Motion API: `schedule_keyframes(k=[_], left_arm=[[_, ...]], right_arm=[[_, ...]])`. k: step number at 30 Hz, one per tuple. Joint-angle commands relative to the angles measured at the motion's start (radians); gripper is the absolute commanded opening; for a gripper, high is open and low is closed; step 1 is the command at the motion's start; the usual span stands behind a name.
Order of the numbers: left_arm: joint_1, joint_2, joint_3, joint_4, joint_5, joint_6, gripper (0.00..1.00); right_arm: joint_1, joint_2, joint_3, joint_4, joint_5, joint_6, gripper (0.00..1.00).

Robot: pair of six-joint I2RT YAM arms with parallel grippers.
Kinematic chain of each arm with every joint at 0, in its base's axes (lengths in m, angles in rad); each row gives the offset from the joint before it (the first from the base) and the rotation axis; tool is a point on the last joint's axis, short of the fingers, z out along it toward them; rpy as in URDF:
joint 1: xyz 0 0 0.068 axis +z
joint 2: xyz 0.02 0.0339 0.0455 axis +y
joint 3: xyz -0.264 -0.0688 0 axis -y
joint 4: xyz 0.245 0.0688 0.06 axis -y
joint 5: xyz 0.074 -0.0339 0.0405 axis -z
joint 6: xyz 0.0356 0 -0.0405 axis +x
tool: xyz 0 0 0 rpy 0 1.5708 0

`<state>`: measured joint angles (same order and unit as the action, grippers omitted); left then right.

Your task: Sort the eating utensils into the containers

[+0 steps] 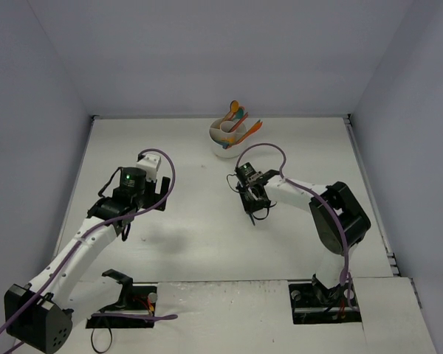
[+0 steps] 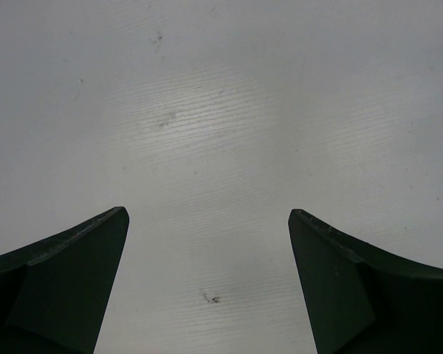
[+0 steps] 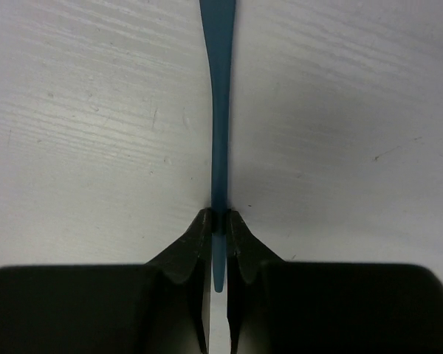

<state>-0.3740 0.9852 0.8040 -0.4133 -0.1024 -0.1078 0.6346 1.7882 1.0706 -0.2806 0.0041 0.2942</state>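
Two arms reach over the white table point(image 1: 192, 243) in the top view. One white cup point(image 1: 223, 152) sits at the far side in the middle. Several orange and teal utensils point(image 1: 236, 122) poke out of it, too bunched to count. The right claw point(image 1: 253, 210) hangs nearer, apart from the cup. The left claw point(image 1: 149, 193) is well off to the left.

From the left wrist, two dark fingers point(image 2: 59, 280) stand wide apart with only bare table between them.

From the right wrist comes what the top view hides. Two fingers point(image 3: 184, 251) pinch tight on one thin blue utensil point(image 3: 220, 110), and its far end runs out of the picture.
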Motion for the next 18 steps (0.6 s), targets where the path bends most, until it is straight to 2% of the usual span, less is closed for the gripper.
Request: schedule_keyframes(k=[1, 9, 15, 18], left_arm=[[-0.008, -0.02, 0.029, 0.034, -0.002, -0.008, 0.88], [-0.009, -0.02, 0.029, 0.03, -0.003, -0.008, 0.88], [-0.01, -0.02, 0.029, 0.03, -0.002, -0.008, 0.88], [-0.015, -0.023, 0.029, 0.027, -0.003, -0.007, 0.88]], right_arm=[[-0.001, -0.047, -0.082, -0.071, 0.045, 0.035, 0.0], [0.028, -0.136, -0.164, -0.173, 0.023, 0.123, 0.02], [0.015, -0.111, -0.1, -0.189, 0.042, 0.128, 0.28], [-0.004, -0.074, -0.044, -0.193, 0.043, 0.12, 0.35]])
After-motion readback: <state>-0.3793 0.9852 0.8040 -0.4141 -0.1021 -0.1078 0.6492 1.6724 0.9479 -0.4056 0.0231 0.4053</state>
